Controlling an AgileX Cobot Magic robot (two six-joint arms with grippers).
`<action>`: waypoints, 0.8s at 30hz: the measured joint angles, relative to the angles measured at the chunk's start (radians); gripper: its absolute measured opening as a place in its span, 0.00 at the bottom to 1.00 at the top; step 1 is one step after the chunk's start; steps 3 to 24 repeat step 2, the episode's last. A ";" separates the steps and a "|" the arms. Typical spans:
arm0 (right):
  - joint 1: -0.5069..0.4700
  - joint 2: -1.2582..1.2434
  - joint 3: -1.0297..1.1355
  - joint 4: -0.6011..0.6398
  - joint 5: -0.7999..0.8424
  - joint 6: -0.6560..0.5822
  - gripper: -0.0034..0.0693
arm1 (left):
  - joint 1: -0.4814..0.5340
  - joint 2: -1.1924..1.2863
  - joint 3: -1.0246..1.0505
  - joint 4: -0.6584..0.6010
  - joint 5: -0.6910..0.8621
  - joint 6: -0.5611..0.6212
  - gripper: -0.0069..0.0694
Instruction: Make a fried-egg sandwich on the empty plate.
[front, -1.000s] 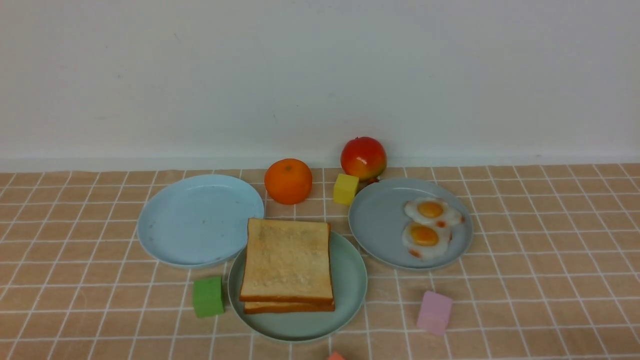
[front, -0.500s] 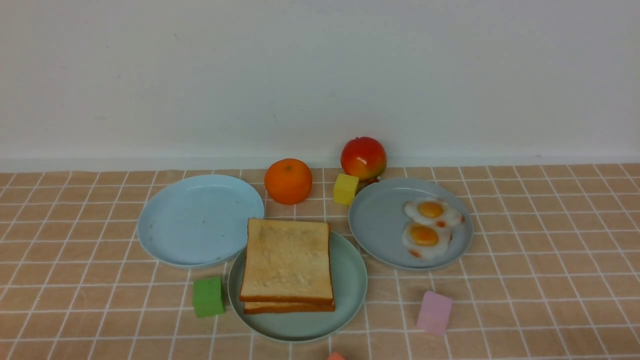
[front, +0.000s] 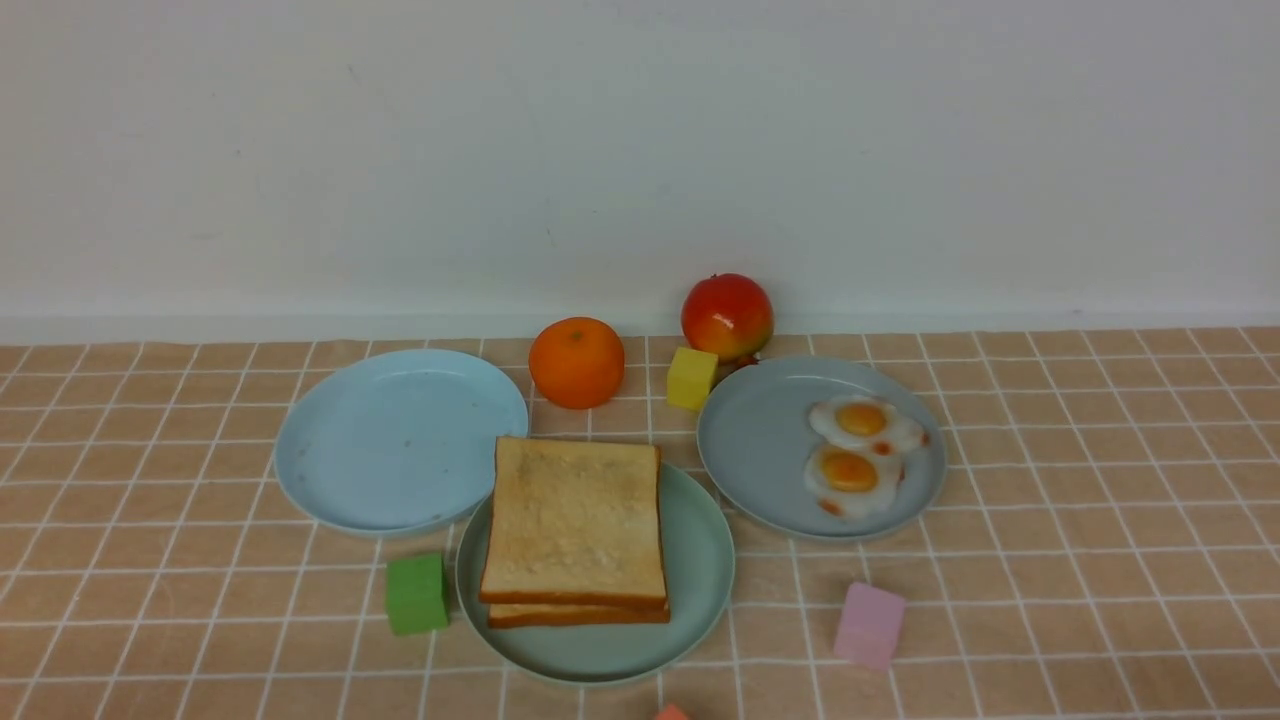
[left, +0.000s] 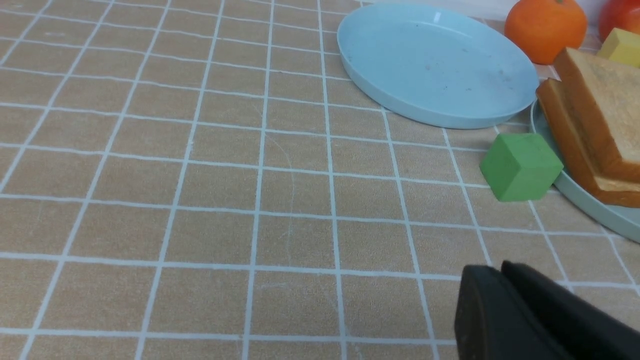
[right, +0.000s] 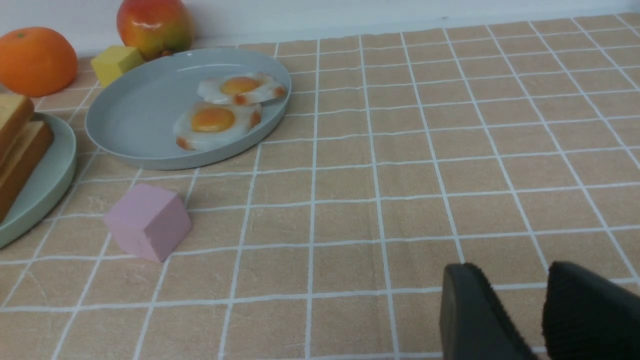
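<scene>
Two golden toast slices (front: 575, 520) lie stacked on the mint-green plate (front: 700, 560) at the front middle. No egg shows between them. Two white fried eggs with orange yolks (front: 862, 420) (front: 850, 472) lie on the grey-blue plate (front: 760, 450) to the right. Neither gripper shows in the front view. My left gripper (left: 500, 267) is shut and empty over bare cloth, near the green cube (left: 520, 165) and apart from the toast (left: 605, 105). My right gripper (right: 515, 272) is open and empty over bare cloth, well away from the eggs (right: 212, 120).
An empty pale sky-blue plate (front: 400, 440) lies at the left. An orange (front: 576, 362), an apple (front: 727, 316) and a yellow cube (front: 691, 378) stand at the back. A green cube (front: 417, 593) touches the mint plate's left. A pink cube (front: 869, 625) stands front right.
</scene>
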 joint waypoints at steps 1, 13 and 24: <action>0.000 0.000 0.000 0.000 0.000 0.000 0.38 | 0.000 0.000 0.000 0.000 0.000 0.000 0.14; 0.000 0.000 0.000 0.000 0.000 0.000 0.38 | 0.000 0.000 0.000 0.000 0.000 0.000 0.14; 0.000 0.000 0.000 0.000 0.000 0.000 0.38 | 0.000 0.000 0.000 0.000 0.000 0.000 0.14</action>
